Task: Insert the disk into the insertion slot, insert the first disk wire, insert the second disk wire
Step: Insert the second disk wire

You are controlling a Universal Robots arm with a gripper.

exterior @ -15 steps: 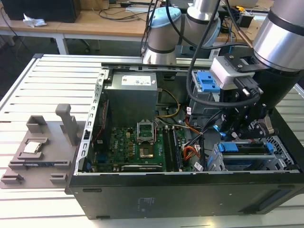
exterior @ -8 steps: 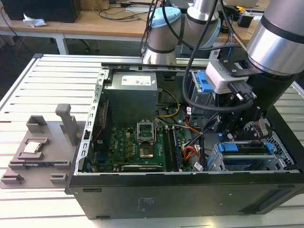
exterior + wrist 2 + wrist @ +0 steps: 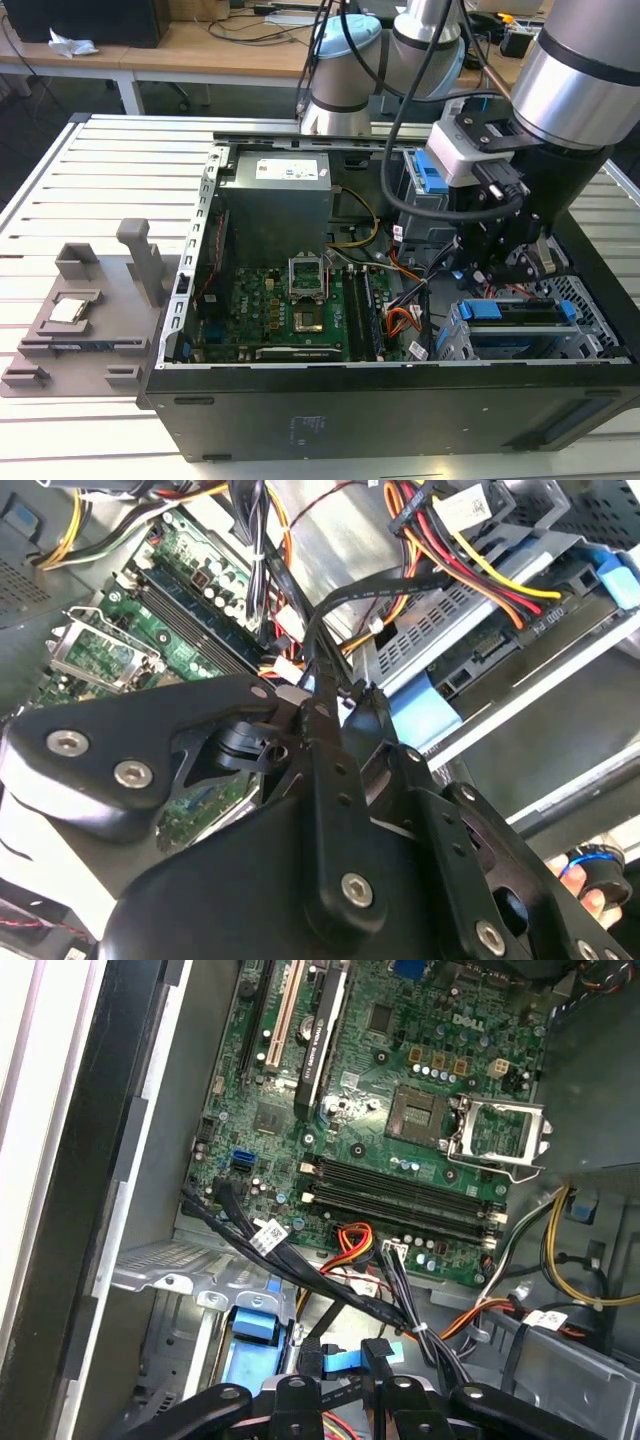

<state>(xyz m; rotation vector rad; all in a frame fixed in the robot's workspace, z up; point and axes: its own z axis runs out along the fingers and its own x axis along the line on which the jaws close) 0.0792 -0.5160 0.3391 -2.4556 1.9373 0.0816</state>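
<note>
The disk [image 3: 515,312], in its bright blue carrier, lies inside the insertion slot [image 3: 588,300], the perforated metal cage in the computer case's corner at the exterior view's right. My gripper [image 3: 495,278] hangs over the cage's inner end, among the cables. In the second wrist view its fingers [image 3: 322,715] stand part open near a thin black disk wire [image 3: 385,585] that runs up from the tips. A red, yellow and black wire bundle [image 3: 500,580] ends in a black plug [image 3: 542,612] at the disk's [image 3: 490,658] edge. The first wrist view shows the gripper [image 3: 343,1358] above a blue strip.
The green motherboard [image 3: 290,310] fills the case floor, with the grey power supply [image 3: 275,195] behind it. Loose cables [image 3: 300,1270] cross beside the cage. A blue ridged latch [image 3: 250,1325] sits near the fingers. A grey fixture [image 3: 90,310] stands on the slatted table outside the case.
</note>
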